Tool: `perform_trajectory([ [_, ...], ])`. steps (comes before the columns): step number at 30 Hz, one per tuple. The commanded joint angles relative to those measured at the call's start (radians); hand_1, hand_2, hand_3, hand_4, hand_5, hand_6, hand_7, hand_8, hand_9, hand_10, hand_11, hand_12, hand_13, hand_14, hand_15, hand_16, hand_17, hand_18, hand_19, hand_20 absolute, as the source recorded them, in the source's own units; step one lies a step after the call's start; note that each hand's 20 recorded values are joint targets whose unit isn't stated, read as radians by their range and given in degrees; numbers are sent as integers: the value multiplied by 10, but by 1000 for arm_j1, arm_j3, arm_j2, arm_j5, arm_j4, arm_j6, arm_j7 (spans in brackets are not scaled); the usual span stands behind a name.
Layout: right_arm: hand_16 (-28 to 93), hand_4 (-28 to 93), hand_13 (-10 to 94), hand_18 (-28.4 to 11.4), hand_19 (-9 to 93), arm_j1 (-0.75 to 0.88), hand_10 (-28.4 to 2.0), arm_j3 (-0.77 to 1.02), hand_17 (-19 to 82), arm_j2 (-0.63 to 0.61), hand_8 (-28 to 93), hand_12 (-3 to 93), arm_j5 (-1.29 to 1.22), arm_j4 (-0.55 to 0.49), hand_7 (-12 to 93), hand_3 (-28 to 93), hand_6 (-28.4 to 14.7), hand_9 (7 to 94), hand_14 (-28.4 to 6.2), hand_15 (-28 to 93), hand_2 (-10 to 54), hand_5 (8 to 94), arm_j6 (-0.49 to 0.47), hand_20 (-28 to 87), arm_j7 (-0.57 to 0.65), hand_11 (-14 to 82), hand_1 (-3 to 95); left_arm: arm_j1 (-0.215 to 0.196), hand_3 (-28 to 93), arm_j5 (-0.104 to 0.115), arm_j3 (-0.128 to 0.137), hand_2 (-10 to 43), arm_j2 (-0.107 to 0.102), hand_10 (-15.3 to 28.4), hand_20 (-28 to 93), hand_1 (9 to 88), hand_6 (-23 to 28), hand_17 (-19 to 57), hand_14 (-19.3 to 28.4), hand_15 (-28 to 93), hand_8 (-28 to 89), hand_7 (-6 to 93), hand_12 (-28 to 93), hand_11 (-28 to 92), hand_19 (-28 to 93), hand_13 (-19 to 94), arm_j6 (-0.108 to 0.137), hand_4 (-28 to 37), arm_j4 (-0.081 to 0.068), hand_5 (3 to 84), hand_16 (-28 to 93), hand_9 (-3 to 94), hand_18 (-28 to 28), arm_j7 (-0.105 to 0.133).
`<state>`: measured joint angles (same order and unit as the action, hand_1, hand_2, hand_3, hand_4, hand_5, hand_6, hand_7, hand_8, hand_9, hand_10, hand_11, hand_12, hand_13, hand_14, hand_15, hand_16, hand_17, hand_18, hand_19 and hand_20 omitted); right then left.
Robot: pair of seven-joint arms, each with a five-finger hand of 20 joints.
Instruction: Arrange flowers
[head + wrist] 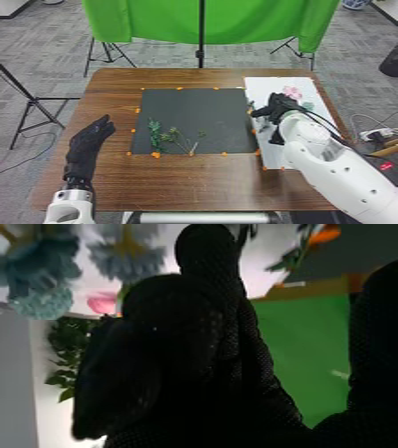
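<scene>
Pink-petalled flowers [291, 92] lay at the right of the head view, on a long white sheet [266, 86]. Dusty-blue frilly flowers [129, 261] were near the right robot hand [277, 104], which was at the sheet's left side; whether it gripped anything, I could not tell. The step in hand looked like choosing or picking up the next stem. The next move likely called for a secure hold on one slender stem, then a carry leftward to the square dark mat [200, 112]. Green leafy sprigs [155, 134] lay at its lower left, so the arrangement seemed barely begun. The left robot hand [87, 142] was at left, fingers straight and relaxed.

Mat and sheet lay side by side on the brown wooden table [115, 175], small orange markers [156, 155] along the mat's edge. Beyond, a bright green cloth backdrop [142, 20] hung at the top, above grey flooring [160, 52].
</scene>
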<state>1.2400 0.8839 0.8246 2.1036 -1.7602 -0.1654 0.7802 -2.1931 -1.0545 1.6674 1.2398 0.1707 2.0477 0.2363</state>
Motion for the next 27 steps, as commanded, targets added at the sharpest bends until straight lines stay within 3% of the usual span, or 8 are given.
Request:
perform_trajectory([
  [1, 318, -145, 931, -73, 932, -50, -158, -107, 688, 19, -38, 275, 107, 67, 131, 540, -75, 857, -44, 515, -95, 742, -23, 402, -18, 352, 280, -17, 641, -3, -2, -50, 6, 127, 196, 292, 42, 53, 162, 199, -54, 80, 129, 146, 59, 319, -2, -184, 1, 469, 22, 421, 117, -5],
  [9, 309, -110, 937, -70, 932, -74, -140, -205, 703, 55, -36, 275, 182, 140, 218, 556, -49, 876, -35, 545, -95, 784, -38, 430, -13, 380, 408, -12, 642, -4, -2, -51, 4, 127, 197, 292, 43, 53, 162, 200, -54, 80, 129, 146, 59, 319, -11, -186, 0, 470, 22, 420, 117, -7],
  [14, 284, -39, 937, -74, 932, -44, -132, -161, 716, 59, 251, 270, 112, 142, 214, 515, -35, 893, -28, 582, -95, 810, 27, 466, -7, 394, 564, -19, 642, -1, 1, -51, 2, 127, 196, 292, 42, 53, 162, 199, -54, 80, 129, 146, 59, 319, -9, -186, 2, 468, 21, 420, 117, -7],
  [20, 280, -23, 937, -81, 932, -12, -120, -98, 723, 34, 273, 274, 84, 94, 238, 559, -27, 898, -24, 606, -95, 811, 148, 500, -29, 416, 567, -23, 640, -1, 0, -50, 3, 127, 196, 292, 42, 53, 162, 198, -54, 80, 129, 145, 59, 319, -12, -185, 3, 469, 22, 421, 117, -9],
  [24, 276, -13, 937, -84, 932, 21, -117, -29, 728, 18, 272, 273, 75, 0, 254, 572, -26, 899, -22, 624, -95, 813, 235, 532, -46, 431, 564, -20, 640, -3, -1, -50, 2, 127, 196, 292, 42, 53, 162, 197, -55, 79, 129, 145, 59, 319, -15, -185, 1, 469, 23, 420, 117, -12],
  [27, 274, -8, 937, -85, 932, 42, -116, 3, 730, 8, 270, 271, 46, -79, 261, 574, -27, 904, -21, 632, -95, 816, 247, 542, -59, 436, 563, -18, 641, -4, -1, -50, 1, 127, 196, 291, 42, 52, 162, 198, -54, 80, 130, 145, 59, 320, -16, -183, 0, 469, 22, 420, 117, -15],
])
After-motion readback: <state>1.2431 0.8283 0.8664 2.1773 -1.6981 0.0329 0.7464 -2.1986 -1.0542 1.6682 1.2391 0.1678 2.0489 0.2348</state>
